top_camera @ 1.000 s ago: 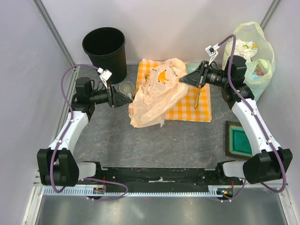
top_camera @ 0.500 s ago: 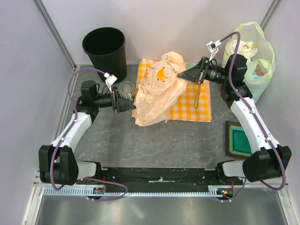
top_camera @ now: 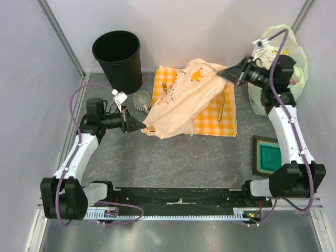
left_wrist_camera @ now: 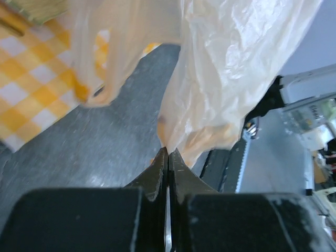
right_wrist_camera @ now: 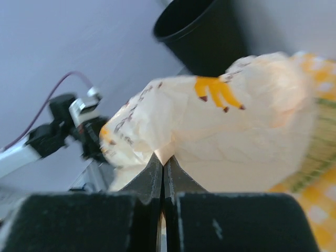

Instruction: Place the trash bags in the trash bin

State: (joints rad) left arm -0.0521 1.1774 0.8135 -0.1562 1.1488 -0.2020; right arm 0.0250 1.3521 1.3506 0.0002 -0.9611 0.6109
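Observation:
The pale peach-orange trash bag (top_camera: 184, 102) hangs stretched between my two grippers above the checked cloth. My left gripper (top_camera: 143, 127) is shut on its lower left corner, the film (left_wrist_camera: 231, 79) rising from the closed tips (left_wrist_camera: 168, 151). My right gripper (top_camera: 224, 72) is shut on the bag's upper right edge; in the right wrist view the bag (right_wrist_camera: 220, 131) with an orange print fills the space beyond the pinched tips (right_wrist_camera: 164, 158). The black trash bin (top_camera: 117, 58) stands open at the back left, apart from the bag, and shows again (right_wrist_camera: 202, 31) behind it.
A small grey mug (top_camera: 140, 100) stands beside the bin. The yellow checked cloth (top_camera: 220, 118) carries a knife (top_camera: 223, 102). A pale green bag (top_camera: 286, 58) of items sits at the back right, a green-lined frame (top_camera: 268, 157) on the right.
My left gripper has closed on the bag's lower corner. My right gripper has pulled back to the right and up, stretching the bag out between the two arms.

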